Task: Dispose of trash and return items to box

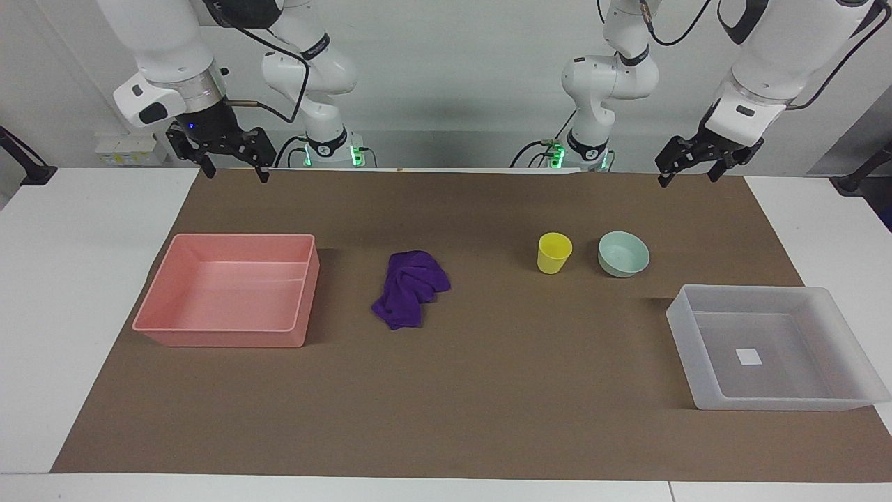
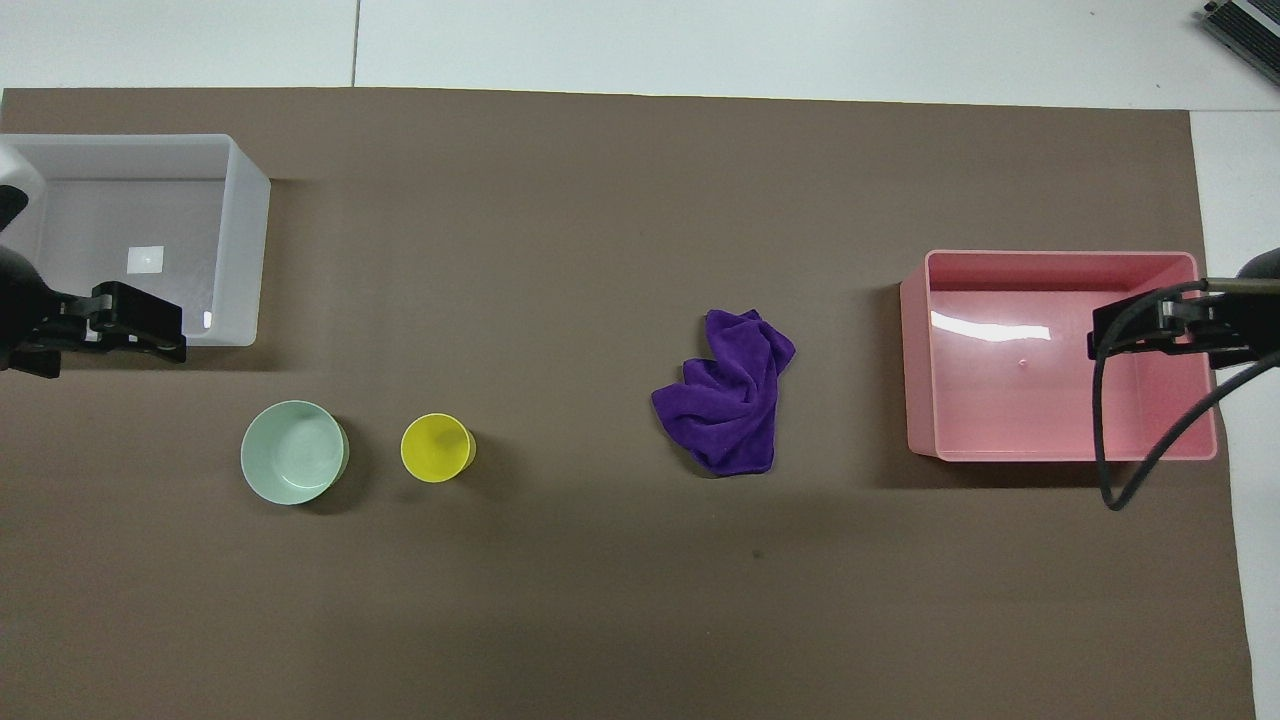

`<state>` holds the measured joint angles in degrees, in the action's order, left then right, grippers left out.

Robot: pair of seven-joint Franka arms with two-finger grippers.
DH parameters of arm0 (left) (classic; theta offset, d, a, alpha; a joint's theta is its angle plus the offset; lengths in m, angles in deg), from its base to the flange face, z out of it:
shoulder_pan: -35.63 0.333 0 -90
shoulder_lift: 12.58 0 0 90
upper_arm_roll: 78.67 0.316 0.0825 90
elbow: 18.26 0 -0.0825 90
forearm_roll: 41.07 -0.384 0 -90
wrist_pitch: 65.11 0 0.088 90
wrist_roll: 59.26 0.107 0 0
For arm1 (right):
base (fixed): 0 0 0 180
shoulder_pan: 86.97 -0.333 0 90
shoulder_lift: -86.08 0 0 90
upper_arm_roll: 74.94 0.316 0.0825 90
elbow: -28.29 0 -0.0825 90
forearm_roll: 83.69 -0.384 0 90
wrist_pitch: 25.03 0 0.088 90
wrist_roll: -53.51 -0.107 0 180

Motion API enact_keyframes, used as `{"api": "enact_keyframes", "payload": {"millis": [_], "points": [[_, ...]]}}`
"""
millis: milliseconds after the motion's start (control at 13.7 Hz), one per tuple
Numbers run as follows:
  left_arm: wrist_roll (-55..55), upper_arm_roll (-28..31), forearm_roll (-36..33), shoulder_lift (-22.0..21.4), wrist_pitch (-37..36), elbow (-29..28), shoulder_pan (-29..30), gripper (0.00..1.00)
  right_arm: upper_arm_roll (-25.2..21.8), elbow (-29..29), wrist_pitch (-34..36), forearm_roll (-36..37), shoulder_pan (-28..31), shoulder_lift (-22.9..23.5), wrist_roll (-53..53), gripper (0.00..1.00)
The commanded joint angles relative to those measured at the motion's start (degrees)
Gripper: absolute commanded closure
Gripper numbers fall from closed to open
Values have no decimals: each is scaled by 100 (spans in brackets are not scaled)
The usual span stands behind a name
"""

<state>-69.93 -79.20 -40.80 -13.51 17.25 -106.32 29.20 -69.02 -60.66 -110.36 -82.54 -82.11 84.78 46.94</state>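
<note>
The purple cloth rag lies crumpled on the brown mat mid-table and also shows in the overhead view. The yellow cup stands upright beside the mint-green bowl, toward the left arm's end. The translucent tray, with a white square on its floor, sits farther from the robots than the bowl, at that same end. My left gripper is open, empty and raised high over the mat. My right gripper is open, empty and raised likewise.
An empty pink bin sits at the right arm's end of the mat, beside the rag. White table surface borders the brown mat all round.
</note>
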Motion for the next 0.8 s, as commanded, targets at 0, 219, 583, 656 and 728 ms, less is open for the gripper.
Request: {"api": "enact_keyframes", "payload": {"millis": [0,219,583,656,728], "points": [[30,0,61,-73,-106,-1,37,0,23,-9,79,-106,50,-55,130,0],[21,-17,61,-73,-106,-1,19,0,23,-44,70,-141,59,-64,130,0],[100,-9,61,-99,-115,-19,28,0,15,-70,96,-141,85,-82,130,0],[100,0,61,-100,-141,-36,28,0,15,-70,96,-141,112,-82,130,0],[39,0,61,-108,-237,-71,28,0,15,-70,96,-141,129,-82,130,0]]}}
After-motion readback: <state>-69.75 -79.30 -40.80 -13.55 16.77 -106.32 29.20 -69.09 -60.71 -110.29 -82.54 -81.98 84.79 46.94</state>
